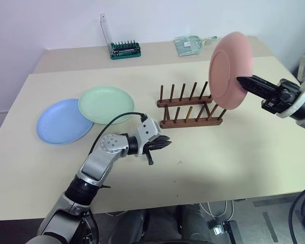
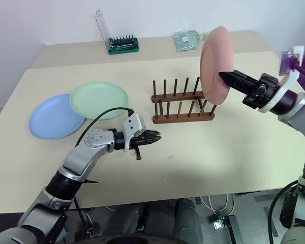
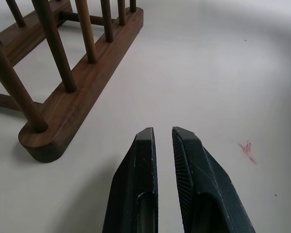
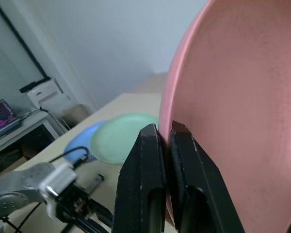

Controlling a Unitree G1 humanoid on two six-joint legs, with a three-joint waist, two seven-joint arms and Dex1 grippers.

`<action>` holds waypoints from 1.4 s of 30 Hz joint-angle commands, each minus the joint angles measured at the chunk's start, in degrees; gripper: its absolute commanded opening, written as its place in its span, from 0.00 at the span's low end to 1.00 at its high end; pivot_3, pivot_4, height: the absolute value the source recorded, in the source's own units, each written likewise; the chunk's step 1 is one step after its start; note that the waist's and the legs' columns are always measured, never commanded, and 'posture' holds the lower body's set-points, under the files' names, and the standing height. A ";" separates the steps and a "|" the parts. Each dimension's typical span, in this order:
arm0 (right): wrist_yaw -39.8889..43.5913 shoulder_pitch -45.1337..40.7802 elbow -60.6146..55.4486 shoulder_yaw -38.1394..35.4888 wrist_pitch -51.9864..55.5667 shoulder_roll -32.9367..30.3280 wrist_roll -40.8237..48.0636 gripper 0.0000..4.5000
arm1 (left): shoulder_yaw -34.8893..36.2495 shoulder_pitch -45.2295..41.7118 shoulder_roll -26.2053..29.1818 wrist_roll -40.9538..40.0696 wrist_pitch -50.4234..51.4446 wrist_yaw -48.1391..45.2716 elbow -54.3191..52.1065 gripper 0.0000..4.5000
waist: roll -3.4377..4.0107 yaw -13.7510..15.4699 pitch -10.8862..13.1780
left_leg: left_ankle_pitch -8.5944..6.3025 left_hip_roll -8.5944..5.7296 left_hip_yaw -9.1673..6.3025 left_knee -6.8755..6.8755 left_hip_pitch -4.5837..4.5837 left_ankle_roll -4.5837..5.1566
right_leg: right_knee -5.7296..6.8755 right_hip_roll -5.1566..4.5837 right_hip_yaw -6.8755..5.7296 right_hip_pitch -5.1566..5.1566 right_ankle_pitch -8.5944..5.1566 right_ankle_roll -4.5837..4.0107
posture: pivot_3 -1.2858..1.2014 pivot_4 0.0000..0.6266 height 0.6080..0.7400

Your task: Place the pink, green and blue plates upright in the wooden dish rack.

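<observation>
Right gripper (image 1: 242, 81) pinches the rim of the salmon-pink round matte plate (image 1: 229, 68), holding it upright in the air just above the right-hand end of the small dark reddish-brown wooden dish rack (image 1: 188, 108), whose pegs hold no plates. Left gripper (image 1: 165, 145) hangs low over the beige table (image 1: 218, 157) just in front of the rack's left end, fingers nearly pressed together on nothing. Pale mint-green round plate (image 1: 105, 104) lies flat left of the rack, overlapping the light blue round plate (image 1: 61, 122) farther left.
</observation>
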 commanded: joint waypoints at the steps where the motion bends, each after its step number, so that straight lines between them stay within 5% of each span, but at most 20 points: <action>1: 0.02 -3.75 3.09 -0.38 -0.40 0.67 -1.17 0.01 | 0.62 -0.13 -0.12 -0.79 0.19 0.05 -2.56 0.12 | 0.00 0.00 0.00 | 0.00 0.00 0.01 0.00 0.00 0.00 | 0.00 0.00 0.01 -0.01 0.00 0.00 | 0.52 0.24 0.98; 3: 0.29 -5.20 4.69 0.31 -0.72 1.01 -2.38 0.07 | 0.52 -0.26 -0.20 -0.74 0.38 0.12 -2.77 0.12 | 0.01 0.00 0.00 | 0.00 0.01 0.02 0.00 -0.01 0.00 | 0.01 0.01 0.01 -0.03 0.00 -0.01 | 0.52 0.24 0.98; 8: -1.90 -7.67 4.08 2.04 -7.00 1.65 -9.98 0.53 | 0.78 -0.05 -0.18 -0.98 1.28 0.48 -3.77 0.12 | 0.01 0.01 0.00 | 0.00 0.01 0.02 -0.01 -0.04 0.00 | 0.00 0.01 0.01 -0.06 0.00 -0.01 | 0.52 0.24 0.98; 14: -6.18 -9.46 5.43 2.23 -21.66 -0.22 -23.70 0.53 | 4.32 0.50 -1.65 -3.93 4.32 2.90 -5.76 0.12 | 0.01 0.01 -0.01 | 0.00 0.00 0.02 0.00 -0.06 -0.01 | 0.00 0.01 0.01 -0.08 0.00 0.00 | 0.52 0.24 0.98; 17: -6.24 -10.96 2.86 0.54 -26.07 -2.33 -26.32 0.54 | 14.02 -1.98 -7.25 -5.68 5.67 14.79 -6.47 0.32 | 0.04 0.09 0.01 | 0.02 0.00 0.04 0.00 -0.09 -0.03 | 0.03 0.02 0.04 -0.13 0.01 0.00 | 0.52 0.24 0.98; 22: -1.89 -8.53 -15.56 4.38 -21.12 -2.68 -20.49 0.54 | 29.61 -10.16 -12.87 2.94 7.88 44.26 -7.17 0.88 | -0.02 -0.36 0.02 | 0.05 0.27 0.05 -0.02 -0.19 -0.27 | 0.02 0.26 0.05 -0.27 0.09 -0.13 | 0.52 0.24 0.98; 27: 0.09 -4.31 -24.36 11.54 -16.90 0.28 -17.64 0.54 | 35.40 -12.23 -12.90 9.49 21.07 58.39 -12.70 0.88 | -0.35 0.11 0.01 | -0.06 0.39 0.16 0.03 0.05 -0.36 | 0.01 0.38 0.06 -0.08 0.10 -0.15 | 0.52 0.24 0.98; 34: 0.75 -1.36 -25.63 16.10 -16.85 3.30 -19.04 0.54 | 41.12 -11.97 -17.19 9.31 38.32 63.06 -15.91 0.88 | -0.42 1.45 0.05 | -0.06 0.26 0.09 0.14 -0.03 -0.34 | 0.04 0.33 0.04 -0.10 0.13 -0.14 | 0.52 0.24 0.98; 42: 1.24 2.53 -30.00 16.28 -15.22 3.24 -18.36 0.54 | 46.49 -13.59 -18.08 7.90 46.36 62.48 -9.58 0.83 | -0.42 1.38 0.05 | -0.04 0.33 0.11 0.10 0.01 -0.39 | 0.09 0.38 0.03 -0.12 0.14 -0.17 | 0.52 0.24 0.98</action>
